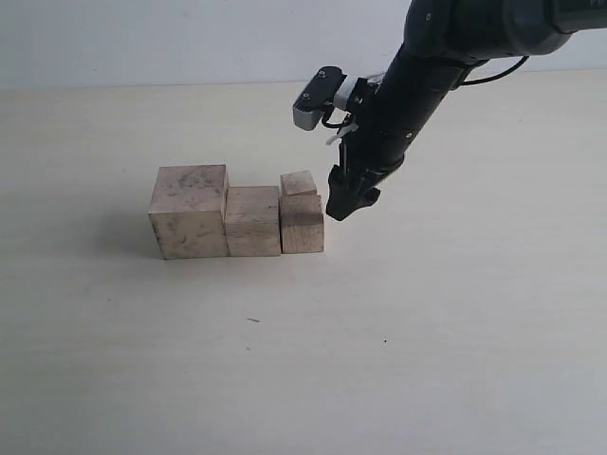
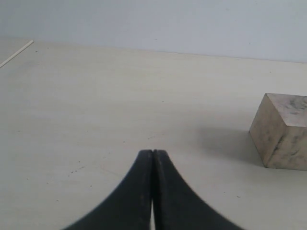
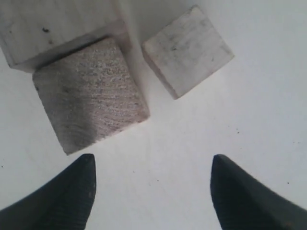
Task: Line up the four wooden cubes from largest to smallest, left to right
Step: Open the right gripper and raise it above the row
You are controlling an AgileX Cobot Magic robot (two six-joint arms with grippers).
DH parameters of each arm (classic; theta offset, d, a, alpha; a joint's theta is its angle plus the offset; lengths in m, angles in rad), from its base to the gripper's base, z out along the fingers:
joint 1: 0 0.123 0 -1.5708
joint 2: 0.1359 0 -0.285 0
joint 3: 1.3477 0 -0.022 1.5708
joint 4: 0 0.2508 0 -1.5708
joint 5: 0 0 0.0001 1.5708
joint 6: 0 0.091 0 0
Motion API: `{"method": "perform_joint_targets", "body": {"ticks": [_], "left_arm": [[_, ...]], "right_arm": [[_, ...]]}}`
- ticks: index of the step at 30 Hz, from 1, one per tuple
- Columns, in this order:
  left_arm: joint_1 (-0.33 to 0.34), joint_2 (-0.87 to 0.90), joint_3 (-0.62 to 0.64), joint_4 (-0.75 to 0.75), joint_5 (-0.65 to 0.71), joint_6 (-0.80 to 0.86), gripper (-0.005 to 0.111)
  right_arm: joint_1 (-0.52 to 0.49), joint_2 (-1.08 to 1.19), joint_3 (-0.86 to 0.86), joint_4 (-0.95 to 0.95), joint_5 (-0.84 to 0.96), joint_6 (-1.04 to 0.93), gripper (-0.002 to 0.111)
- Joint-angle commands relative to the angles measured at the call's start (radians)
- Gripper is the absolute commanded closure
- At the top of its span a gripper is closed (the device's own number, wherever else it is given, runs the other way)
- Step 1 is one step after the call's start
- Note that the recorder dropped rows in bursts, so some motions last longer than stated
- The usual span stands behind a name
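Note:
Three of the four wooden cubes stand in a touching row in the exterior view: the largest cube point(image 1: 190, 210) on the left, the second cube point(image 1: 252, 220), then the third cube point(image 1: 302, 224). The smallest cube point(image 1: 298, 182) sits just behind the third, a little apart from it. My right gripper point(image 1: 347, 203) hangs open and empty just right of the third cube. Its wrist view shows the third cube point(image 3: 88, 100) and the smallest cube point(image 3: 187, 50) beyond the open gripper point(image 3: 152, 165). My left gripper point(image 2: 152, 152) is shut and empty, with the largest cube point(image 2: 283, 132) off to one side.
The pale table point(image 1: 398, 360) stretches bare in front of and to the right of the row. A white wall point(image 1: 190, 38) runs behind it. The right arm point(image 1: 427, 66) reaches down from the upper right.

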Motion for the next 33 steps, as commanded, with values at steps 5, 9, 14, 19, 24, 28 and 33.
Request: {"method": "perform_joint_targets", "body": {"ticks": [5,9,14,19,24,28,33], "left_arm": [[-0.002,-0.006,0.004,0.002,-0.013,-0.003,0.107],[-0.002,-0.006,0.004,0.002,-0.013,-0.003,0.107],[-0.002,-0.006,0.004,0.002,-0.013,-0.003,0.107],[-0.002,-0.006,0.004,0.002,-0.013,-0.003,0.107],[-0.002,-0.006,0.004,0.002,-0.013,-0.003,0.107],[-0.002,-0.006,0.004,0.002,-0.013,-0.003,0.107],[-0.002,-0.006,0.004,0.002,-0.013,-0.003,0.107]], "right_arm": [[-0.003,0.047,-0.006,-0.006,-0.054,0.026,0.044],[-0.003,0.057,-0.006,0.003,-0.068,0.029,0.044],[-0.003,0.057,-0.006,0.031,-0.084,0.032,0.044],[-0.003,0.057,-0.006,0.067,-0.088,0.032,0.044],[-0.003,0.057,-0.006,0.001,-0.088,0.058,0.044],[-0.003,0.036,-0.006,-0.070,-0.088,0.128,0.044],[-0.005,-0.062,-0.025,-0.094,-0.133,0.279,0.044]]}}
